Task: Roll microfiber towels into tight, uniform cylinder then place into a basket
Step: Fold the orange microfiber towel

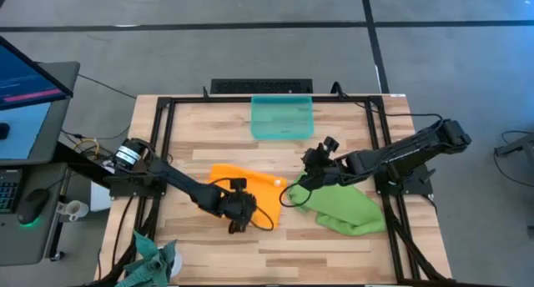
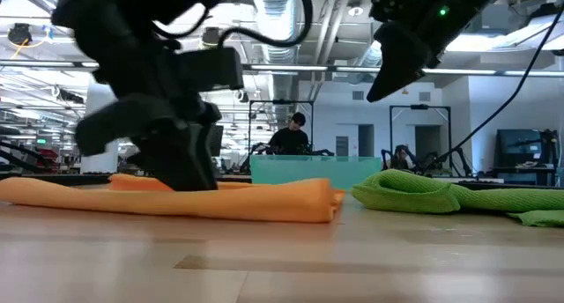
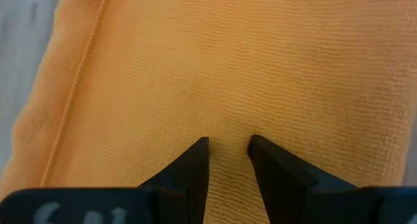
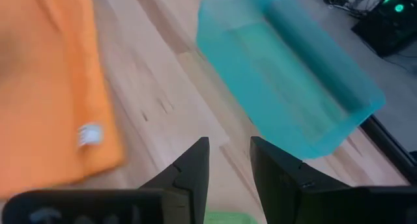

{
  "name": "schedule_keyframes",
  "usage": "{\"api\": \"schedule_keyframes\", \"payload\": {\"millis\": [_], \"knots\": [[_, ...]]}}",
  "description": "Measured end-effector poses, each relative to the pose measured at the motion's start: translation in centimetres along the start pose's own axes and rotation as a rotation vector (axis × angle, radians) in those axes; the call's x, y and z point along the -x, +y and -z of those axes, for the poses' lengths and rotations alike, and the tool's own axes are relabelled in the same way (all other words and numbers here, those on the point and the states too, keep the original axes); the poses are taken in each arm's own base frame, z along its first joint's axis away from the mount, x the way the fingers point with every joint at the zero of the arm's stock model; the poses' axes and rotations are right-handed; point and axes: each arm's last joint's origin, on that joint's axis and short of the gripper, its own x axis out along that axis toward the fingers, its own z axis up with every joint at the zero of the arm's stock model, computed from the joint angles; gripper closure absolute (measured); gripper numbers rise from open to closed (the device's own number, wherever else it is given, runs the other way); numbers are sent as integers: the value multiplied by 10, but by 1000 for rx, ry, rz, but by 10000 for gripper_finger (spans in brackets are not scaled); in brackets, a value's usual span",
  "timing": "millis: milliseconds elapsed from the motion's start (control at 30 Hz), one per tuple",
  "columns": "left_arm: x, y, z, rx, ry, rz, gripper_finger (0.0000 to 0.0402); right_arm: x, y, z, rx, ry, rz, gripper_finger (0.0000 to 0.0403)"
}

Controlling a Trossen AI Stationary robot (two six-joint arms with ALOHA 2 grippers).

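The orange towel [image 1: 242,178] lies flat on the table, a long low band in the low view [image 2: 247,200]. My left gripper [image 1: 238,213] stands down on the towel's near edge, fingers part open [image 3: 228,142]. The lime green towel [image 1: 346,208] lies crumpled at the right [image 2: 458,195]. My right gripper [image 1: 302,183] hangs well above the table [image 2: 374,92] between the two towels, fingers part open and empty [image 4: 228,140]. The teal basket [image 1: 282,118] stands at the far middle. My left gripper presses its part-open fingers [image 3: 195,165] down on the orange towel's flat top face near its near edge [image 3: 228,120], coming from above. No cloth rises between the fingers. The towel lies on the table under them.
A dark teal-grey cloth [image 1: 150,258] lies at the near left corner. A black frame [image 1: 167,137] runs round the table top. Bare wood lies between the basket [image 4: 293,74] and the towels. A person [image 2: 291,136] sits in the room beyond the table.
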Motion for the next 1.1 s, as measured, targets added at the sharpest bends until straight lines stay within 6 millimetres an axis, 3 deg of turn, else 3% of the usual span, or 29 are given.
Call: {"api": "schedule_keyframes", "payload": {"millis": [200, 300, 533, 767, 1100], "knots": [[23, -20, -9, -89, 36, -11, 290, -2, -2, -2, -35, -7, 3, 270], [39, -21, -10, -23, 117, -116, 290, -2, -1, -3, -39, -10, -2, 268], [60, -11, 18, 229, 356, -364, 290, -2, -1, -2, -34, -9, -4, 270], [46, -2, 34, 398, 458, -349, 290, -2, 0, -3, -42, -15, -8, 270], [25, 23, 30, 345, 441, -295, 290, -2, 0, -4, -52, -25, -13, 270]]}}
